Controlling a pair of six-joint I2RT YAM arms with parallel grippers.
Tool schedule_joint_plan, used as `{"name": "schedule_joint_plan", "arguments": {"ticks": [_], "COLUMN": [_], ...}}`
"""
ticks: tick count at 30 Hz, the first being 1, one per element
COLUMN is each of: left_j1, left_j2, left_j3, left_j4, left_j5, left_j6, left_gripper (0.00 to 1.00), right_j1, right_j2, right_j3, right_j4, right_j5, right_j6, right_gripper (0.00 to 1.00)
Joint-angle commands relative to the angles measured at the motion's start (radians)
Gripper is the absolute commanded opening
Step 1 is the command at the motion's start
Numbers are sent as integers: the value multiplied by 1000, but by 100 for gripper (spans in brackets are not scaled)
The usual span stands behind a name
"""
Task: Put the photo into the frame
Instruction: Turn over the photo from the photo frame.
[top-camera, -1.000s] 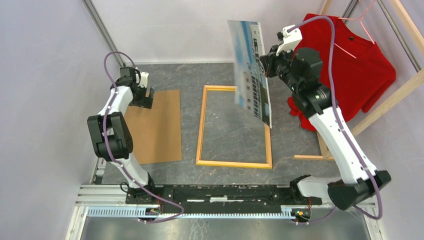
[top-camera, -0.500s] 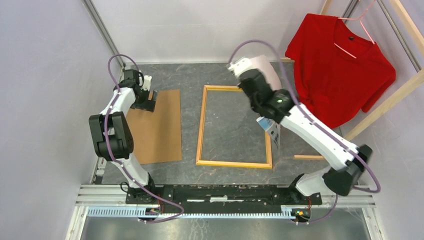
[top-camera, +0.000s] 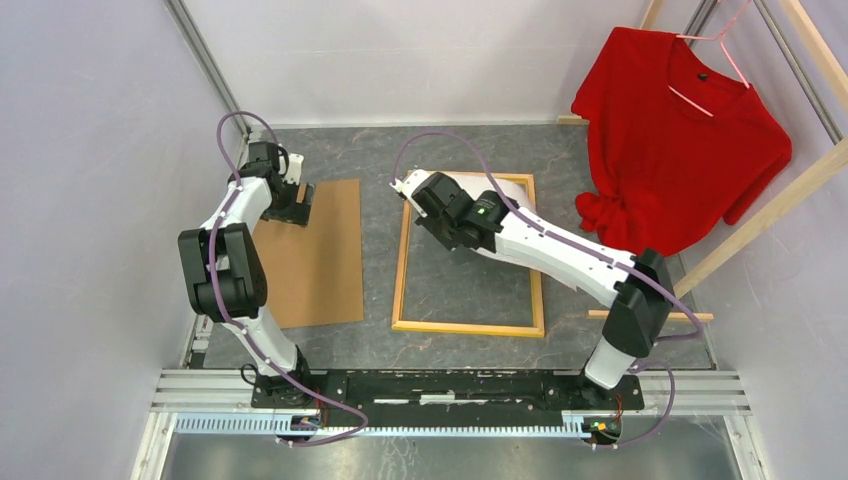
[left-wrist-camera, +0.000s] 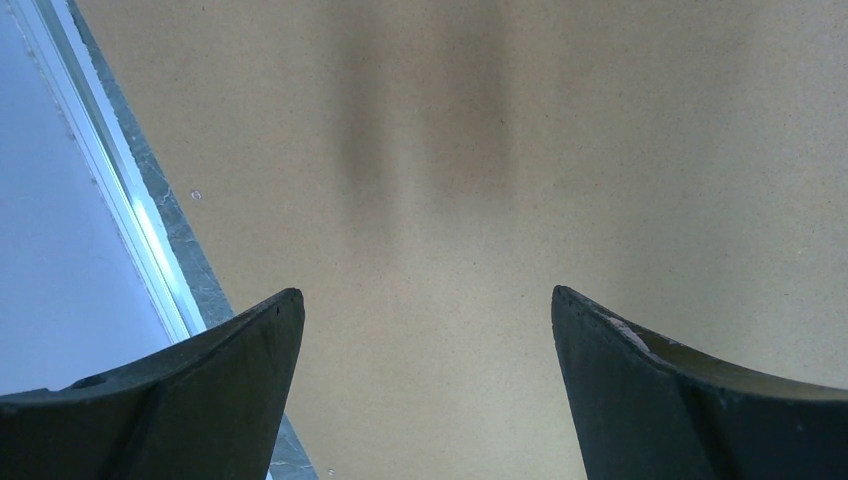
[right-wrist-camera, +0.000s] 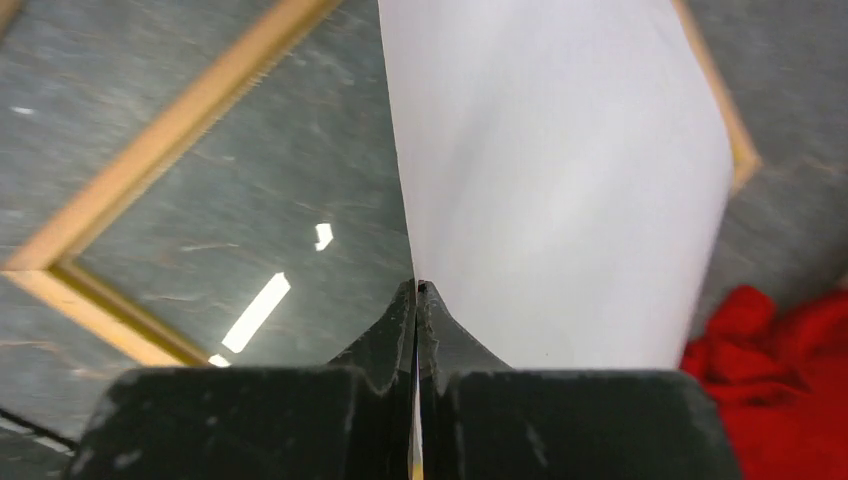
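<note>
My right fingers (right-wrist-camera: 452, 345) pinch shut on an edge of the photo (right-wrist-camera: 560, 180), which has swung from upright at my right to white-back-up above the far end of the frame (right-wrist-camera: 170, 130), which holds no print yet; my left fingers (left-wrist-camera: 200, 390) stand wide open, empty, over the brown backing panel (left-wrist-camera: 500, 150).

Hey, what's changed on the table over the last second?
The right gripper, shut on the photo, swung down and left from beside the red shirt to over the frame; the photo now shows its white back. The open left gripper, frame, brown panel and shirt stayed put.
</note>
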Motion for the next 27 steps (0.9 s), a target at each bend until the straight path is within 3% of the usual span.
{"name": "schedule_joint_plan", "arguments": {"ticks": [1, 11, 18, 24, 27], "left_j1": [-1, 0, -1, 3, 19], "left_j2": [-40, -49, -46, -43, -34], "left_j3": [-12, -24, -31, -20, 12], "left_j4": [31, 46, 57, 55, 33], "left_j5": [-3, -20, -24, -21, -11], "left_j6": [-24, -13, -8, -16, -27], "left_gripper": [99, 99, 99, 100, 100], "right_j1": [6, 1, -19, -23, -20], "right_j2": [56, 278, 317, 310, 306], "right_j3": [13, 197, 126, 81, 96], "right_j4": [142, 210, 348, 528, 533], "right_j5": [-266, -569, -673, -576, -414], "right_j6": [131, 340, 572, 814, 903], "right_gripper": [0, 0, 0, 0, 0]}}
